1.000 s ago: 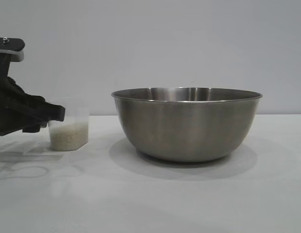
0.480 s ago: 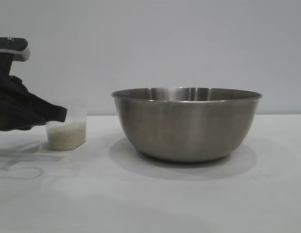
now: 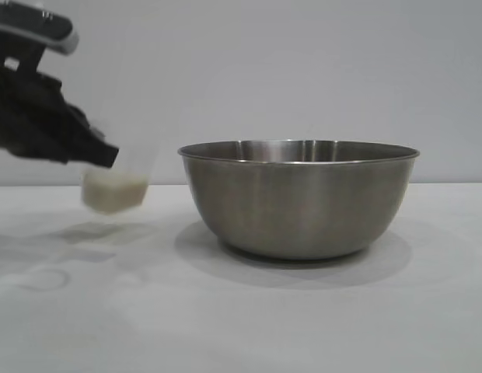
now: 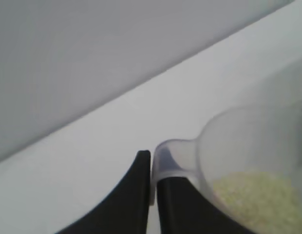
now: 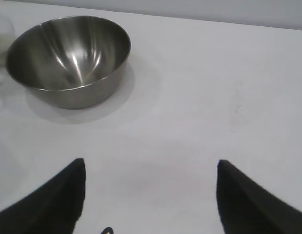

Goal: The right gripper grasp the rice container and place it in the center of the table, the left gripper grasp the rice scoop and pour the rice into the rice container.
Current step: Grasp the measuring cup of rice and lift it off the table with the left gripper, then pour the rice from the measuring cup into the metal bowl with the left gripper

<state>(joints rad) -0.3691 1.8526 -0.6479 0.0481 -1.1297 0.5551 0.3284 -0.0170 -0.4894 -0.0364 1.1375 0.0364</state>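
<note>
left pincer (image 3: 109, 155) pinches the rice scoop (image 3: 117, 183) by its handle, airborne, tilted, mouth up; right pincer (image 5: 151, 195) spread.

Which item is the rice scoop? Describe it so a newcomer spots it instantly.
Start at the big steel rice container standing in the middle of the table. Beside it, off the table, the shut left gripper holds the rice scoop by its handle. It is the only small, clear plastic cup, tilted, with pale rice in its bottom.
</note>
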